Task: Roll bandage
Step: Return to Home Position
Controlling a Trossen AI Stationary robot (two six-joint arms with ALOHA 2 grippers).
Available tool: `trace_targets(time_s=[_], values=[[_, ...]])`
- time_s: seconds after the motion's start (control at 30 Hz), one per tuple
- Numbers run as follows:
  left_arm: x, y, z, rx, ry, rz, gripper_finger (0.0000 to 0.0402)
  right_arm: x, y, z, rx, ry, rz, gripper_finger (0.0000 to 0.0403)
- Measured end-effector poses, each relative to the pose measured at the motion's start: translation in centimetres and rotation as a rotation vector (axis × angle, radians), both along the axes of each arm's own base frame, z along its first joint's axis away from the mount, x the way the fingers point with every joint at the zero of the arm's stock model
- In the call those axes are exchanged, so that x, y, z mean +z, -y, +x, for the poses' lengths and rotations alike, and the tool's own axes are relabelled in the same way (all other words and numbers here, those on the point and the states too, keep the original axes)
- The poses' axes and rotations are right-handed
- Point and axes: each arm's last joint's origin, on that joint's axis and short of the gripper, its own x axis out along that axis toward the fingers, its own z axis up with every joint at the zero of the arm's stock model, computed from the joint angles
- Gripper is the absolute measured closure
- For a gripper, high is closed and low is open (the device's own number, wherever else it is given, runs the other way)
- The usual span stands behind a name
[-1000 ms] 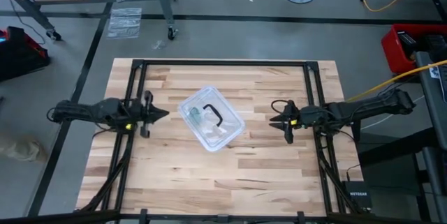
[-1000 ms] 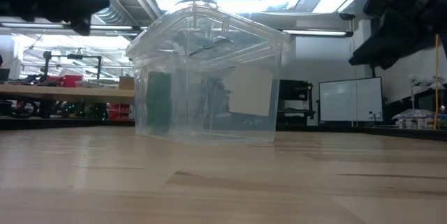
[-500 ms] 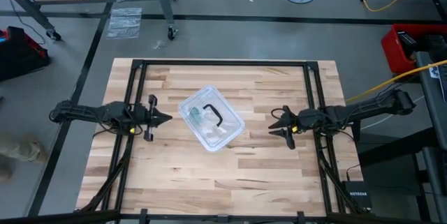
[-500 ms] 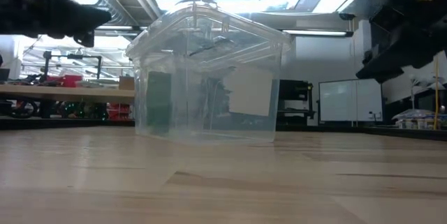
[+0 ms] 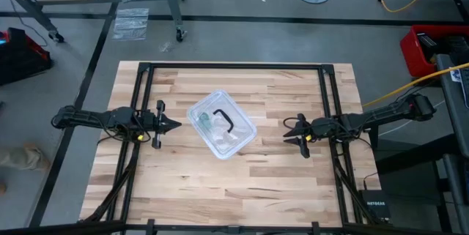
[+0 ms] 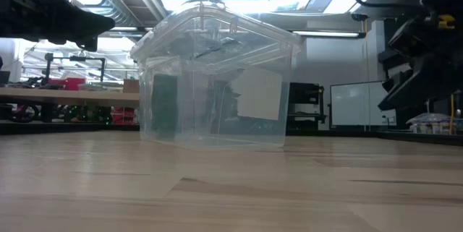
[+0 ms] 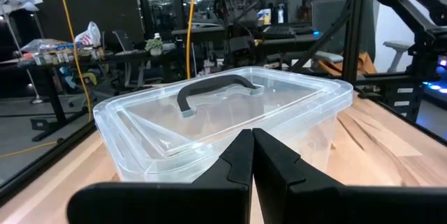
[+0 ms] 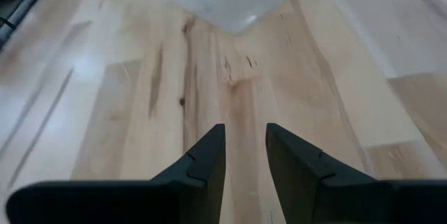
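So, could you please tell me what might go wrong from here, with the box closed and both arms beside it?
1. The shut left hand points at the clear box from close by; a forward slip could shove the box, which stands loose on the table.
2. I cannot see any latch on the lid, so a knock might lift it and let the green bandage out.
3. The right hand, slightly open, faces the box too.

Table [image 5: 278, 184]: pale wood planks, smooth, with a faint sheen.
Bin [image 6: 286, 58]: clear plastic, glossy (light glints along its lid).
Handle [image 7: 216, 83]: dark, smooth plastic.
Bandage [image 6: 163, 109]: green, matt, dimmed behind the bin wall.
Table frame [image 5: 234, 66]: black metal, matt.
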Motion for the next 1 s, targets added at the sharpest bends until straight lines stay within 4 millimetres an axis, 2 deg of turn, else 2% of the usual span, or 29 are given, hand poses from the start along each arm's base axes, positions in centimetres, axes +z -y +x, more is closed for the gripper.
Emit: trace_targets(time_s=[0.37, 1.0], values=[[-0.01, 0.00, 0.00, 0.000, 0.000, 0.000, 0.0400, -0.58, 0.08, -0.27, 0.004, -0.038, -0.032, 0.0295], [-0.01, 0.00, 0.00, 0.000, 0.000, 0.000, 0.0400, -0.10, 0.29, -0.39, -0.012, 0.005, -0.025, 0.0294]])
